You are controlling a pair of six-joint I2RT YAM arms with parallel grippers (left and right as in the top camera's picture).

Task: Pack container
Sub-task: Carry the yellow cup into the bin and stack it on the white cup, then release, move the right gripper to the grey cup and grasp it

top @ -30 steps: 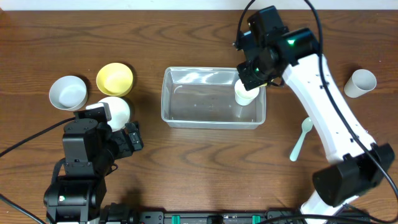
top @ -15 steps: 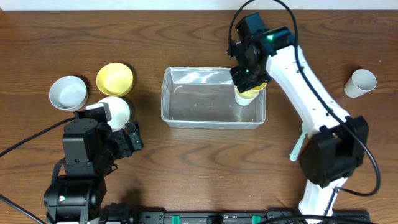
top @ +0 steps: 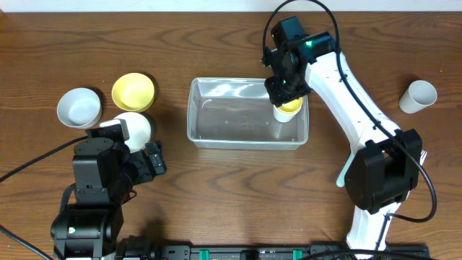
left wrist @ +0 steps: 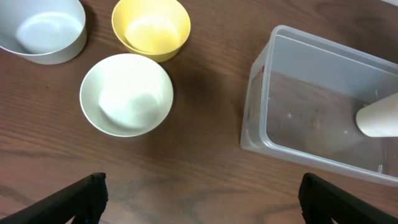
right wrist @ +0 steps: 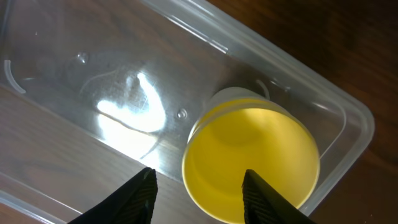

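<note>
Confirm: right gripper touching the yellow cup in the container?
Cannot tell. Right wrist view: one finger of the right gripper clears the yellow cup rim; the other overlaps its mouth.

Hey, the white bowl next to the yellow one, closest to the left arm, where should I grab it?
Probably by the rim of the white bowl, from straight above, one finger inside and one outside: it sits upright, mouth up, with no handle. Pick the edge nearest the left gripper, since the yellow bowl crowds the far edge.

The container [left wrist: 254, 112] and its cup [left wrist: 379, 116] run past the right edge
</note>
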